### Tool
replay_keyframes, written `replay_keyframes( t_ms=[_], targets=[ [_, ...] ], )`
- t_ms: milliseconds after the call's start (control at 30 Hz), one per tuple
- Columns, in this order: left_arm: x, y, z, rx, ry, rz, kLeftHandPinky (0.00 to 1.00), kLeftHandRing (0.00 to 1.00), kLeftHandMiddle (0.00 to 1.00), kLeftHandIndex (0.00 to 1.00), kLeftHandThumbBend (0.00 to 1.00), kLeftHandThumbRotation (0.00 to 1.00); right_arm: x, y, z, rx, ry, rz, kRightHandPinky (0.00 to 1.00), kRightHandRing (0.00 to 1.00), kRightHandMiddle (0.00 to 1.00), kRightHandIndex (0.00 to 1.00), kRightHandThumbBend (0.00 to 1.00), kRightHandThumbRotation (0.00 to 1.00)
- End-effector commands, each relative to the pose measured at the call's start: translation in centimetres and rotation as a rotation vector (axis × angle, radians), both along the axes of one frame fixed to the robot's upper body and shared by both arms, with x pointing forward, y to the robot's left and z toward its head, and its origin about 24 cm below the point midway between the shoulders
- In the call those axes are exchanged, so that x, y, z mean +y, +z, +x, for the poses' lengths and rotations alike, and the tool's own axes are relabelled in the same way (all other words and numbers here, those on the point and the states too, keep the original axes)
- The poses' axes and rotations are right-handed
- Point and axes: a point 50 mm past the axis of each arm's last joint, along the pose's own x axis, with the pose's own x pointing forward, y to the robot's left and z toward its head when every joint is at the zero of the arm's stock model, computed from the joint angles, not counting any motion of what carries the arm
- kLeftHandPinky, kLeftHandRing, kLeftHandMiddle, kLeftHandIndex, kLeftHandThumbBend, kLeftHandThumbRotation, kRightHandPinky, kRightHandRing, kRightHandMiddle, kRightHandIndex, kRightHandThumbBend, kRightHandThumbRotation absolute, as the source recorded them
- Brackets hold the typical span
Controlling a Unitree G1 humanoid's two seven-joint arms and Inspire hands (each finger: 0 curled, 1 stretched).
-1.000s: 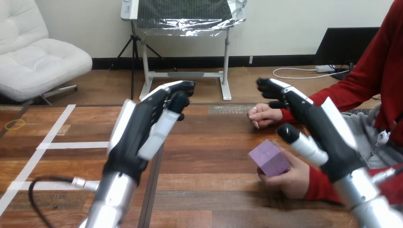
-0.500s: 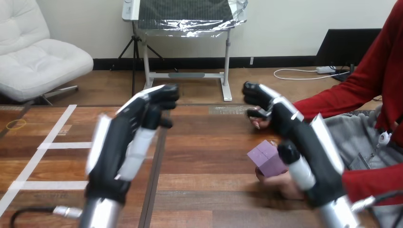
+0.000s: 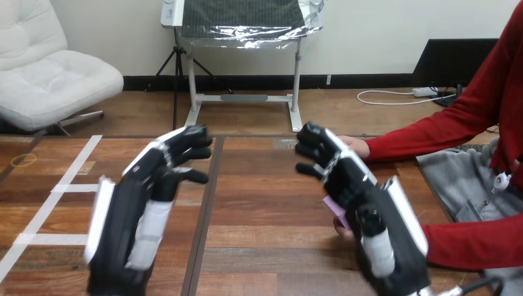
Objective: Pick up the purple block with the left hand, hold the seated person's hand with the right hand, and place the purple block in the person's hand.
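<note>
**A:** Where is the small purple cube-shaped block?

**B:** At the right of the wooden desk, mostly hidden behind the robot's black-and-white right hand. Only a purple corner shows. The person's near hand is just beneath it and seems to cup it.

**A:** And the robot's hands?

**B:** The right hand is up off the desk, fingers loosely extended, gripping nothing. I cannot tell whether it touches the person. The left hand hovers well apart at the left, relaxed and empty. The person's far hand lies beyond the right hand's fingertips.

**A:** How would the block handle?

**B:** I'd judge it light and stiff, with flat matte faces, so unlikely to slip or break. Take it with the thumb on one flat face and the fingers on the opposite face, clear of the corners.
</note>
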Motion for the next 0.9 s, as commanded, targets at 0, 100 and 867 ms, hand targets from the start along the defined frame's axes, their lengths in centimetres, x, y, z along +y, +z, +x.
replay_keyframes(
  t_ms=[0, 100, 867],
  targets=[
    [-0.5, 1.9, -0.3, -0.134, -0.014, -0.053, 0.57, 0.72, 0.74, 0.73, 0.61, 0.98, 0.7, 1.4, -0.2, -0.083, 0.015, 0.082, 0.86, 0.90, 0.92, 0.92, 0.87, 1.00],
    [-0.7, 1.8, -0.6, -0.148, -0.010, -0.082, 0.56, 0.72, 0.74, 0.73, 0.58, 0.97, 1.0, 1.3, -0.4, -0.079, 0.023, 0.099, 0.86, 0.90, 0.92, 0.93, 0.87, 1.00],
    [-1.6, 1.2, -0.7, -0.166, -0.025, -0.127, 0.59, 0.73, 0.78, 0.79, 0.44, 0.95, 1.1, 1.6, -0.1, -0.115, 0.040, 0.183, 0.90, 0.91, 0.91, 0.92, 0.88, 1.00]
  ],
)
